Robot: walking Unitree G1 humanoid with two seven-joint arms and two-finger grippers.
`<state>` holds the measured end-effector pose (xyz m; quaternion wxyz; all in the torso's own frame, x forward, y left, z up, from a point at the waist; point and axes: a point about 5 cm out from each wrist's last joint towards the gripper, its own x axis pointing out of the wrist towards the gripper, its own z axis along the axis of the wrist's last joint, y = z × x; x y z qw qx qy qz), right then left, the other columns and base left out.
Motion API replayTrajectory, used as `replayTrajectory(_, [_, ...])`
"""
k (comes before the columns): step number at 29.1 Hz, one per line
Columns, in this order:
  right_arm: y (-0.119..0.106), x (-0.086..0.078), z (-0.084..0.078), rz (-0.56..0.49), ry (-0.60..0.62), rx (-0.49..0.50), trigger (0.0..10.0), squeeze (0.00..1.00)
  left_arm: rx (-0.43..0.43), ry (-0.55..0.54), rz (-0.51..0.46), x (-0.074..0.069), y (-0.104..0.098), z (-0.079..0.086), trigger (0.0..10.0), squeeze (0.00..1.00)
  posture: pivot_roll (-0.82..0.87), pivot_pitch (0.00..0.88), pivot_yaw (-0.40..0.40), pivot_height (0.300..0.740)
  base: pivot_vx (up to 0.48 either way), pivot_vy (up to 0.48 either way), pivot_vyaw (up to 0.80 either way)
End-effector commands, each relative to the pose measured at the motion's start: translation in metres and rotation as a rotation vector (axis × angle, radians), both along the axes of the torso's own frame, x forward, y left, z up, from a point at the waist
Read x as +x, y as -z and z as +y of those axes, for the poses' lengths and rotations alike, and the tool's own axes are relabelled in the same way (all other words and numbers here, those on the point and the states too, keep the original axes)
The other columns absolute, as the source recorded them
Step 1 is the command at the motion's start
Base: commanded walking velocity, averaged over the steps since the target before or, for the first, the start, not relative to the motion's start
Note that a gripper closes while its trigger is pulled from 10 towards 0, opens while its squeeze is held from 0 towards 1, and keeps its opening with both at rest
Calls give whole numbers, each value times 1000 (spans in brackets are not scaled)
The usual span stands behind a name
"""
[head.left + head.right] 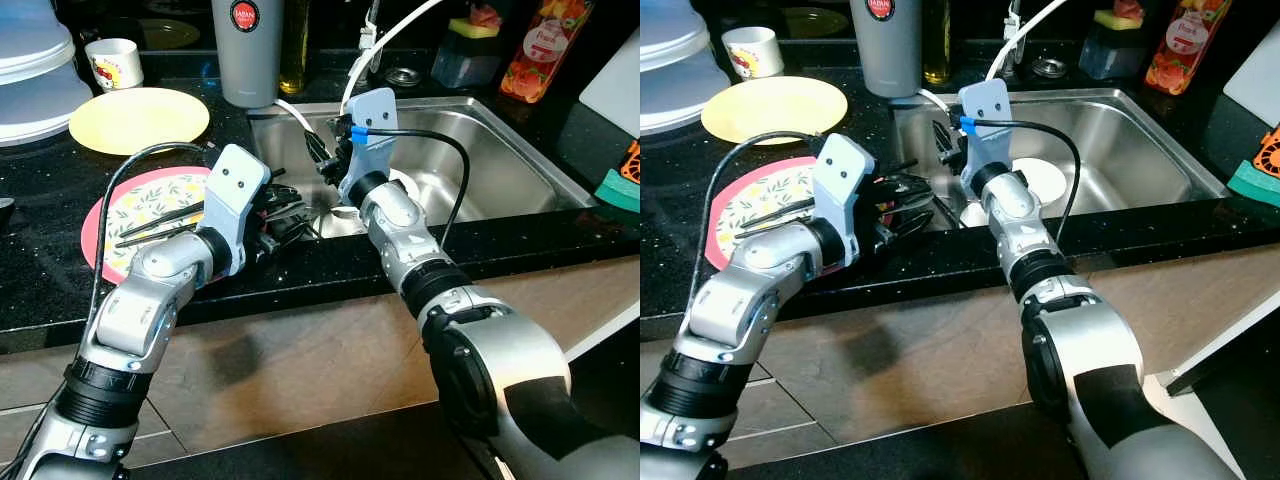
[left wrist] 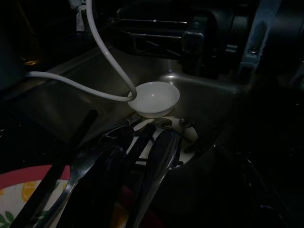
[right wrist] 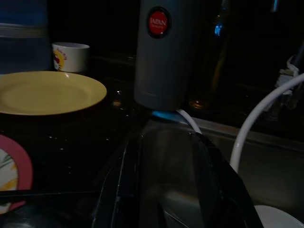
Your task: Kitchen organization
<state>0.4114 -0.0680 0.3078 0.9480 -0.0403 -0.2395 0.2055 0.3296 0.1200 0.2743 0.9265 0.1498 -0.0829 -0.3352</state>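
Far left on the black speckled table [image 1: 40,270]: stacked pale lids, a small white printed cup [image 1: 114,63], a flat yellow plate [image 1: 138,119], then a pink-rimmed floral plate [image 1: 150,205] with dark chopsticks [image 1: 160,222] across it. Left gripper [image 1: 283,215] at that plate's sink-side edge, closed around a bundle of metal cutlery [image 2: 156,156], handles between the fingers. Behind, a tall grey steel tumbler with a red badge [image 1: 246,50]. Right gripper [image 1: 322,158] low over the back left corner of the stainless sink [image 1: 500,165], fingers spread apart and empty, just beside the left one. White round dish [image 1: 400,185] in the basin.

Risks, as judgement: cutlery slipping loose and clattering into the sink from an uneven grip; the two grippers colliding, being so close; the white hose [image 1: 385,35] snagging.

Left wrist view: small white bowl [image 2: 154,99] under the hose and spoon heads at the rim, partly hidden from the head camera by the arms. Right wrist view: spread of its own fingers, plus the tumbler's base.
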Motion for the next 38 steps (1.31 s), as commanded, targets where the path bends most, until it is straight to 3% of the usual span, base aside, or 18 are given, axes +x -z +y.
replayTrajectory(1, [4,2,-4,20,23,-11,10000,0,24,-18,-8,2,0,4,10000,0,95,175,-43,740,0,0,0])
replayTrajectory(5, [-5,2,-9,-7,39,9,10000,0,4,-23,-37,-1,-11,6,10000,0,93,156,-44,740,0,0,0])
replayTrajectory(9, [-23,3,-23,9,4,248,10000,0,-3,-117,-124,-2,-28,20,10000,0,86,116,-51,740,0,0,0])
replayTrajectory(10, [-23,3,-23,9,4,248,10000,0,-3,-117,-124,-2,-28,20,10000,0,86,116,-51,740,0,0,0])
replayTrajectory(12, [-27,2,-23,17,-81,340,10000,0,9,-196,-155,0,-32,33,10000,0,83,107,-52,740,0,0,0])
replayTrajectory(15, [-23,-1,-16,12,-177,346,10000,0,-57,-257,-118,1,-31,50,10000,39,78,96,-53,740,0,0,0])
replayTrajectory(16, [-20,-3,-14,12,-200,345,10000,0,-86,-247,-97,0,-31,55,10000,1000,70,89,-49,740,0,0,0])
replayTrajectory(18, [-17,-4,-12,16,-224,350,10000,0,-119,-216,-66,-3,-29,60,10000,1000,67,86,-47,740,0,0,0])
replayTrajectory(23, [-11,-7,-10,28,-250,356,10000,0,-101,-172,-11,-6,-25,64,10000,1000,66,86,-47,740,0,0,0])
replayTrajectory(26, [1,-14,0,57,-321,327,10000,0,-78,-300,81,-2,-18,86,10000,1000,60,87,-50,740,0,0,0])
replayTrajectory(31, [16,-25,7,90,-395,269,10000,0,-44,-236,111,-5,-15,93,10000,1000,59,94,-53,740,0,0,0])
replayTrajectory(36, [26,-32,6,131,-422,282,10000,0,13,-233,111,-7,-13,109,10000,1000,59,94,-53,740,0,0,0])
replayTrajectory(37, [28,-33,6,139,-428,287,10000,0,12,-211,104,-8,-13,112,10000,373,59,94,-53,740,0,0,0])
replayTrajectory(38, [28,-33,6,139,-428,287,10000,0,12,-211,104,-8,-13,112,10000,373,59,94,-53,740,0,0,0])
